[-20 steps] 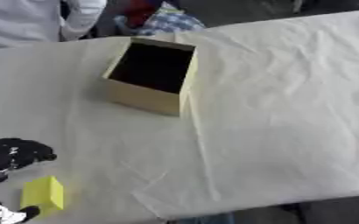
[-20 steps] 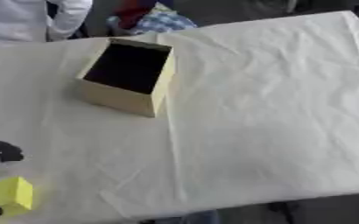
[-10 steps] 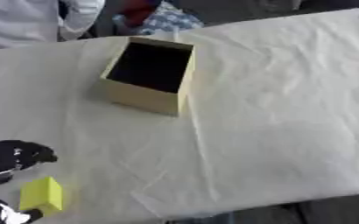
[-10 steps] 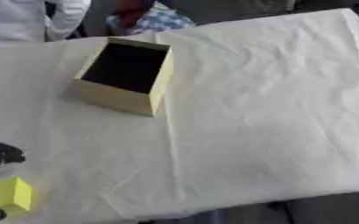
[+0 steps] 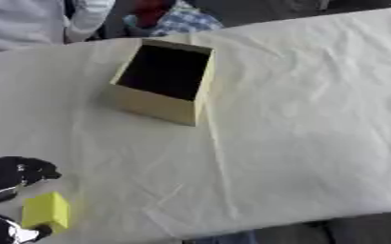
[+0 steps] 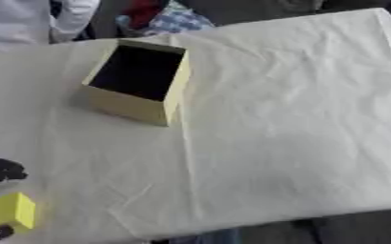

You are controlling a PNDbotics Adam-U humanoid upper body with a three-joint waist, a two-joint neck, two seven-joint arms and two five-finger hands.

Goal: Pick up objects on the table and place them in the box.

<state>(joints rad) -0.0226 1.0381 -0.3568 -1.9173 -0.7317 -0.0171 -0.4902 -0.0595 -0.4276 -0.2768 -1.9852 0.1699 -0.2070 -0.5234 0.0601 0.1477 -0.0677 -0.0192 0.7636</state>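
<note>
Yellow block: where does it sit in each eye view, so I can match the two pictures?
Left eye view: the yellow block is at the lower left, between the dark parts of the left hand.
Right eye view: it sits at the lower left edge of the picture.
Shared landmark: the open cardboard box, up and to the right of the block in both views.

The open box (image 5: 164,82) stands alone in the upper left of the frame, its dark mouth unblocked from above; the cloth-covered table (image 5: 299,119) lies bare across centre and right; only the yellow block (image 5: 46,211) sits lower left, between the left hand's (image 5: 11,174) fingers.
</note>
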